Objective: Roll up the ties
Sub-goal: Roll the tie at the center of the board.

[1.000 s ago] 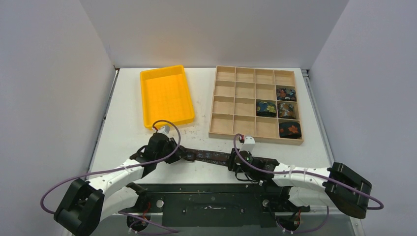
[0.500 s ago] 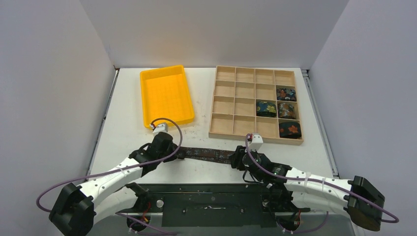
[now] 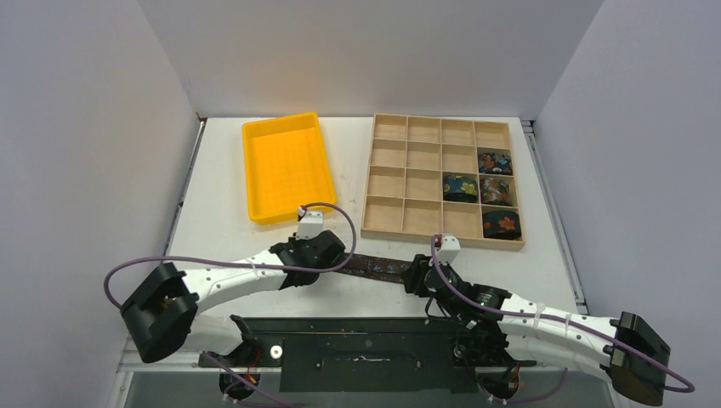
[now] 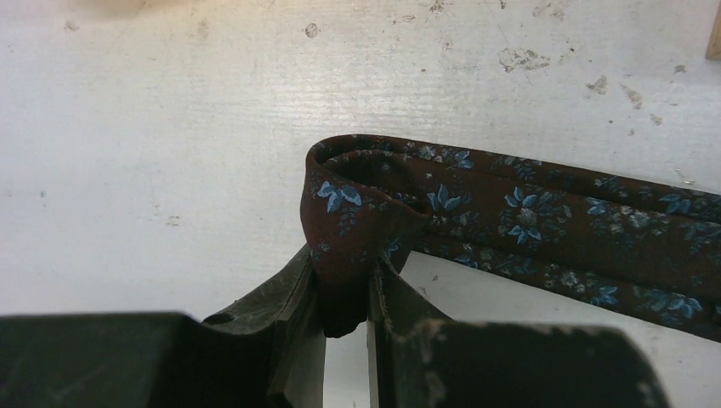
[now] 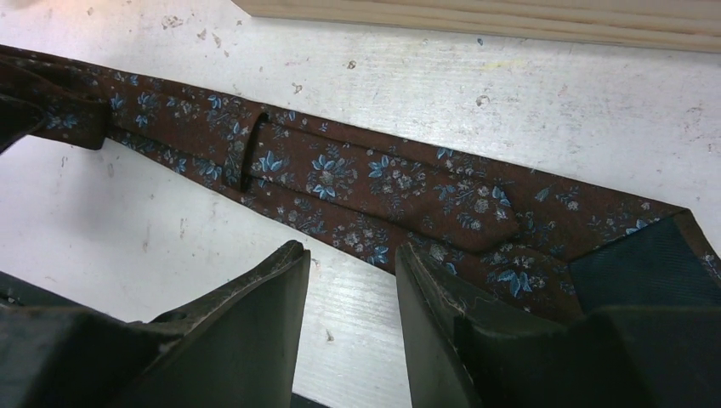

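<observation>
A dark maroon tie (image 3: 378, 267) with blue flowers lies flat across the table between the two grippers. My left gripper (image 4: 347, 285) is shut on the doubled tie's middle, which is folded back over the strip into a small loop (image 4: 357, 183). In the top view that left gripper (image 3: 330, 257) sits at the tie's left end. My right gripper (image 5: 350, 255) stands open just in front of the tie (image 5: 340, 178) near its wide end, with only bare table between the fingers. Several rolled ties (image 3: 460, 187) fill cells of the wooden tray (image 3: 425, 127).
An orange bin (image 3: 287, 166) stands at the back left. The wooden tray's front wall (image 5: 510, 17) lies close behind the tie. The dark metal base plate (image 3: 366, 348) runs along the near table edge under both arms.
My left gripper has turned with the tie's end, folding it over the strip. My right gripper has opened wider and shifted slightly right along the tie.
</observation>
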